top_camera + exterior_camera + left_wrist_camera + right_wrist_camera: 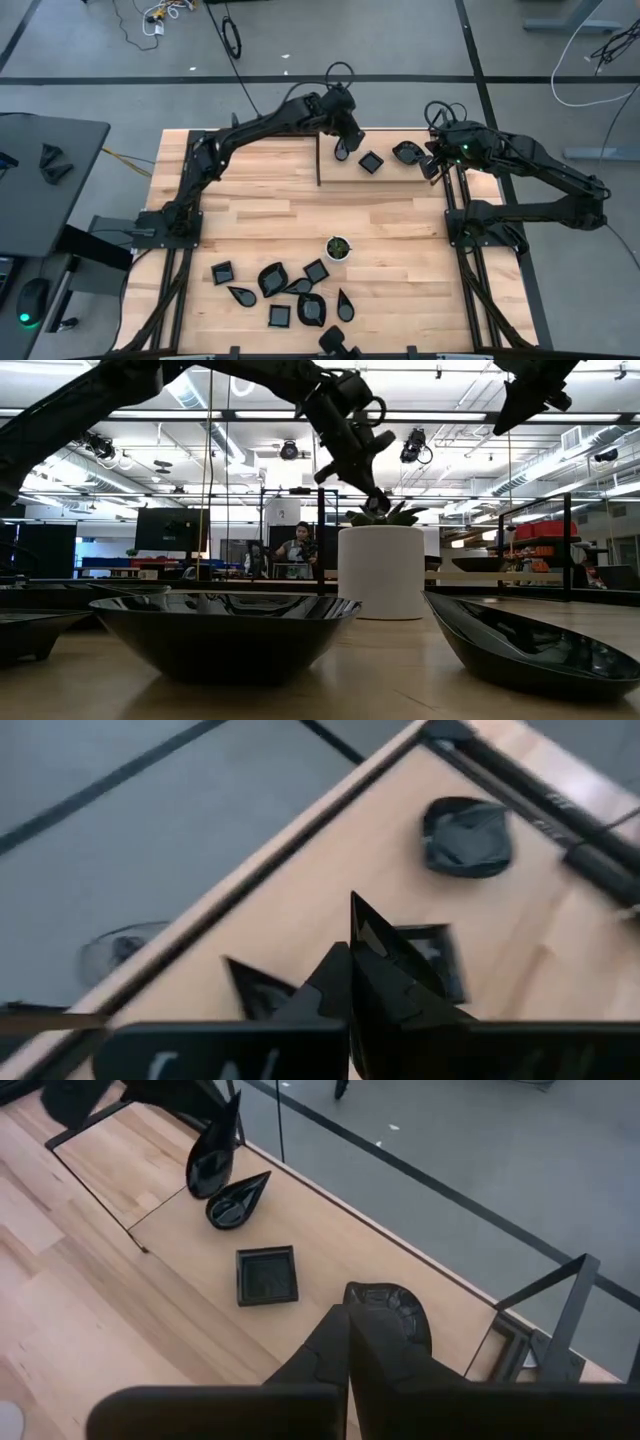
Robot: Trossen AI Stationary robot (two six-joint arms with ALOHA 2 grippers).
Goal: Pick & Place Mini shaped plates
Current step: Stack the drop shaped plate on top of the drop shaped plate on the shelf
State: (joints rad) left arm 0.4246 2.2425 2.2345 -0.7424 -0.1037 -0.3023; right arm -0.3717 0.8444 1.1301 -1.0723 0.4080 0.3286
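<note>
Near-edge cluster: black mini shaped plates (272,279) lie grouped near the table's (260,200) front edge; a white plant pot (338,248) stands just beside them
Left gripper (347,143): raised over the far edge; fingers pinched on a teardrop plate (212,1158) hanging tilted
Far strip: teardrop dish (238,1200), square dish (371,162), leaf dish (407,152) lying apart
Right gripper (432,165): hovering near the leaf dish; fingers pressed together, holding nothing

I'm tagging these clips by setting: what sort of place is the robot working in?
Probably an open-plan lab or office workspace. Exposed ceiling ducts and track lights hang overhead, a person sits at a desk in the background, and the wooden table stands on a grey floor with loose cables.
</note>
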